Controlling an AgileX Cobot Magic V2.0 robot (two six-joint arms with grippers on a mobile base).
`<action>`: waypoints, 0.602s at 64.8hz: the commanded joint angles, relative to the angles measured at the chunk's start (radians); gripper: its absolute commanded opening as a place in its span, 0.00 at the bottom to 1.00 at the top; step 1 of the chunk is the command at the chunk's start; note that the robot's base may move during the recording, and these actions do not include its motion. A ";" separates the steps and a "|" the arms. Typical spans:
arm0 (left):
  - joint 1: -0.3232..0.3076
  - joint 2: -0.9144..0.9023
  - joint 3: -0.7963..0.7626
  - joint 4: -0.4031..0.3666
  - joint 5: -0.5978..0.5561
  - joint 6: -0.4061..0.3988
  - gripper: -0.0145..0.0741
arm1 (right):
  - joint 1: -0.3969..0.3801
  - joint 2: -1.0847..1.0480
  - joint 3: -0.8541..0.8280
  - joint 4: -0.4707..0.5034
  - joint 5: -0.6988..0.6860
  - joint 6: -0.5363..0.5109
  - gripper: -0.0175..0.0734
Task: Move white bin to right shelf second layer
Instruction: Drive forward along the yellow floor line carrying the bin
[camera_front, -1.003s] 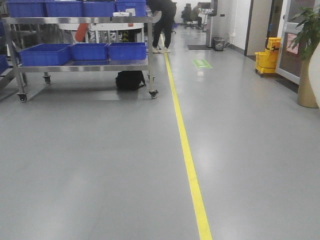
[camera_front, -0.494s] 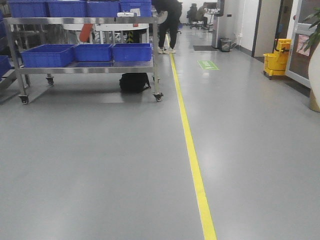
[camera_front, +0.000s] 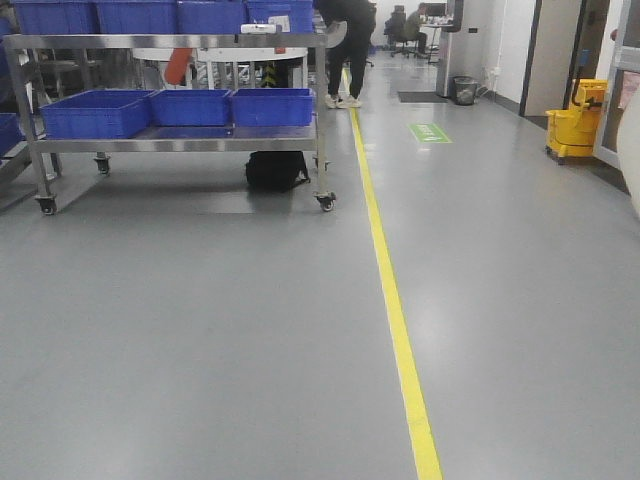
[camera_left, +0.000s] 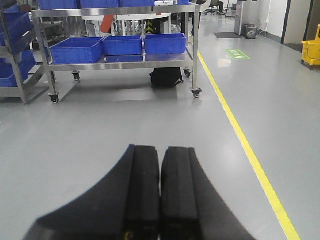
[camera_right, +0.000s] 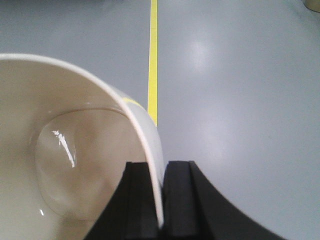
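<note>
In the right wrist view the white bin (camera_right: 75, 150) fills the left half: glossy cream plastic, seen into its rounded base. My right gripper (camera_right: 161, 167) is shut on its rim, one finger inside the wall and one outside, and holds it above the grey floor. A cream curved edge at the right border of the front view (camera_front: 633, 160) looks like the same bin. My left gripper (camera_left: 160, 152) is shut and empty, its pads pressed together above the floor. The roller-track shelf level is out of view.
A wheeled steel cart (camera_front: 170, 42) with blue crates (camera_front: 95, 110) stands ahead left, a black bag (camera_front: 277, 170) under it. A yellow floor line (camera_front: 395, 310) runs forward. A person (camera_front: 350, 50) stands beyond the cart. A yellow mop bucket (camera_front: 575, 125) is far right.
The front view has shifted: the cart, yellow line and mop bucket have slid to the right in the frame, and the potted plant has left view.
</note>
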 joint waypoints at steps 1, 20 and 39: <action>-0.002 -0.016 0.037 0.000 -0.086 -0.003 0.26 | 0.003 -0.001 -0.032 -0.010 -0.096 0.005 0.25; -0.002 -0.016 0.037 0.000 -0.086 -0.003 0.26 | 0.003 -0.001 -0.032 -0.010 -0.096 0.005 0.25; -0.002 -0.016 0.037 0.000 -0.086 -0.003 0.26 | 0.003 -0.001 -0.032 -0.010 -0.096 0.005 0.25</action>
